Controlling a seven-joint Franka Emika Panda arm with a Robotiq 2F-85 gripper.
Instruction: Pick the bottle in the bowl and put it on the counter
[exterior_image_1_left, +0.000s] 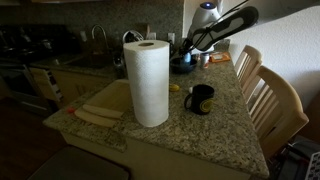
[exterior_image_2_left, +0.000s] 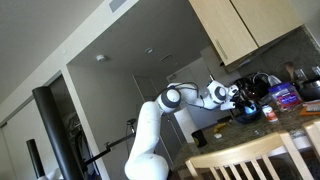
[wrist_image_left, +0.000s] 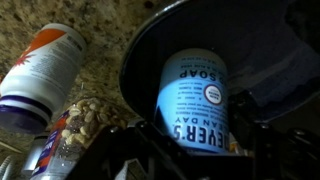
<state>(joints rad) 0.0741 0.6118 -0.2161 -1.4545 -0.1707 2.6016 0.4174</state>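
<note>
Reaching arm: the white arm (exterior_image_1_left: 225, 22) is stretching over the far end of the surface (exterior_image_1_left: 225, 125) in both exterior views, holding the jaws low over the bowl (exterior_image_1_left: 182, 66).
Jaws: they are standing spread, entering from the bottom edge of the wrist view, with one dark finger (wrist_image_left: 125, 152) on each side of the bottle's near end; whether the pads are touching it cannot be told.
Bottle: the pale blue bottle (wrist_image_left: 195, 98) is standing upright inside the bowl, straight between the jaws and running away from them, its label showing the word SOAP.
Bowl: the dark round bowl is sitting on the speckled surface directly beneath the jaws, its rim curving around the bottle.
Beside the jaws: a white bottle with an orange label (wrist_image_left: 45, 75) is standing on the surface outside the bowl, toward the left edge of the wrist view; a clear jar of nuts (wrist_image_left: 85, 122) is resting between it and the bowl's rim.
Apart from the jaws: a black mug (exterior_image_1_left: 200, 98) is standing near the jaws, a paper towel roll (exterior_image_1_left: 150, 82) is standing upright further off, and a cutting board (exterior_image_1_left: 100, 108) is lying beyond the roll, farthest from them.
Chairs: two wooden chairs (exterior_image_1_left: 265, 95) are standing at the surface's edge, near the jaws.
</note>
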